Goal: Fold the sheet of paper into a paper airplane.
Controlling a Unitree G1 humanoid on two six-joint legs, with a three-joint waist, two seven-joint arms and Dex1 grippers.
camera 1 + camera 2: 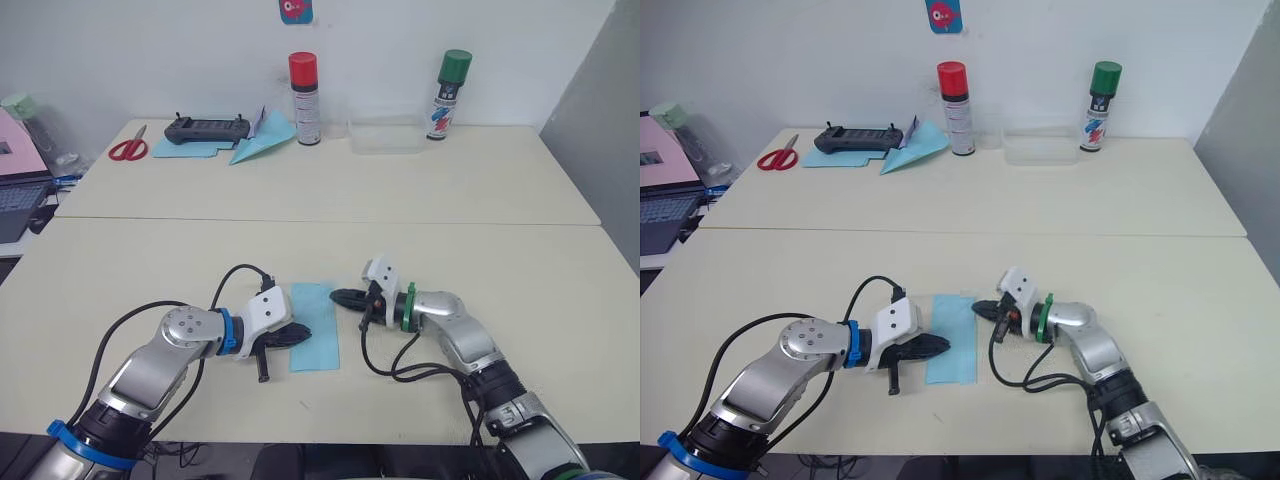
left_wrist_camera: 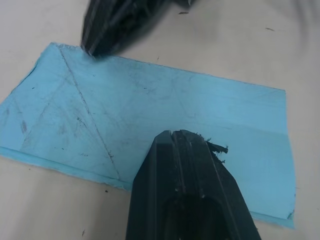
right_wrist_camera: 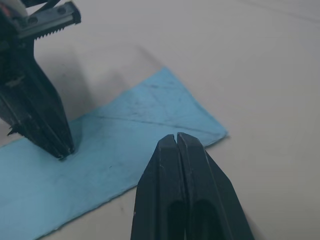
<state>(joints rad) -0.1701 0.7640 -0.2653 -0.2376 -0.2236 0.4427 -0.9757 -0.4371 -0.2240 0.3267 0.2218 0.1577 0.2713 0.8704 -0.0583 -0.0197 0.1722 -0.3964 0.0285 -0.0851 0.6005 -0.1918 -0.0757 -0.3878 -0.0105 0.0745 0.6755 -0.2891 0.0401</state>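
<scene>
The sheet of paper (image 1: 318,330) lies flat on the table as a narrow light-blue rectangle, folded double and marked with diagonal creases (image 2: 85,105). My left gripper (image 1: 303,335) is shut, its tip resting on the sheet's middle from the left (image 2: 182,136). My right gripper (image 1: 335,296) is shut too, its tip at the sheet's right edge near the far corner (image 3: 177,137). In the right wrist view the left gripper's fingers (image 3: 42,120) press their tip onto the paper (image 3: 115,145).
Along the table's back stand a blue paper dart (image 1: 262,140), a turquoise sheet (image 1: 190,150) under a black controller (image 1: 205,127), red scissors (image 1: 128,150), a red-capped can (image 1: 304,98), a clear box (image 1: 385,135) and a green-capped can (image 1: 450,95). A laptop (image 1: 20,200) sits left.
</scene>
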